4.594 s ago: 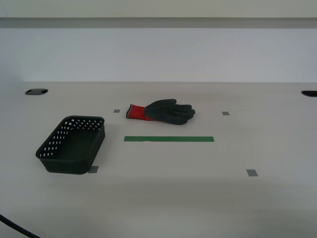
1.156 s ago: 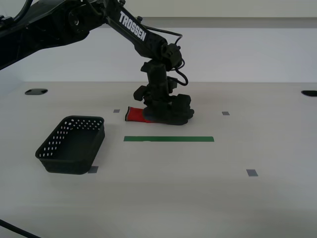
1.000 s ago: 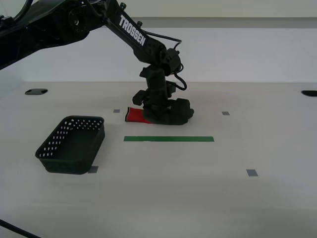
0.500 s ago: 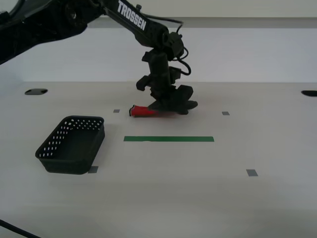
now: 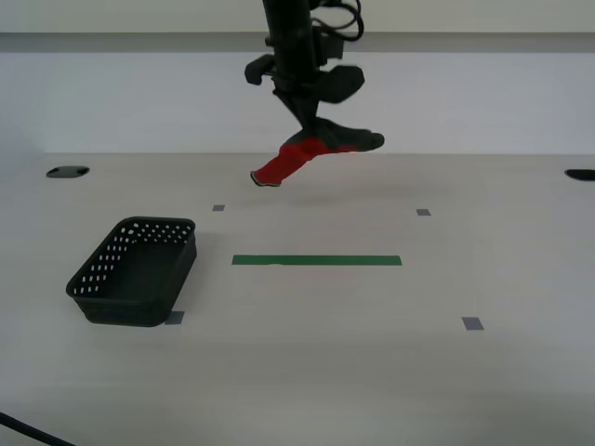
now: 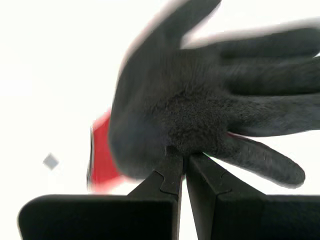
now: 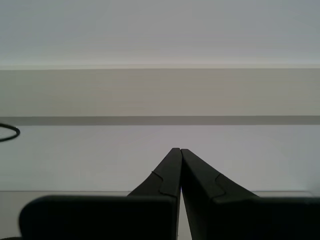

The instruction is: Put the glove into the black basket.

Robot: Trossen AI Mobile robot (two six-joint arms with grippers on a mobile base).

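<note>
My second gripper (image 5: pixel 311 124) is shut on the glove (image 5: pixel 314 153) and holds it high above the table's far middle. The glove's red cuff (image 5: pixel 282 167) hangs down toward the exterior view's left; its dark fingers point right. In the second wrist view the glove (image 6: pixel 200 110) fills the frame, pinched at the palm by my second gripper (image 6: pixel 182 157). The black basket (image 5: pixel 138 269) stands on the table at the exterior view's left, with nothing in it. My first gripper (image 7: pixel 179 151) is shut on nothing and faces a wall; it is out of the exterior view.
A green tape strip (image 5: pixel 317 260) lies on the table below the glove. Small grey tape squares (image 5: pixel 473 323) mark several spots. Dark round holes (image 5: pixel 67 172) sit at the table's far corners. A black cable (image 5: pixel 28 429) crosses the near left corner.
My second gripper closed on the glove where it lay and has lifted it well off the table. The basket has not moved.
</note>
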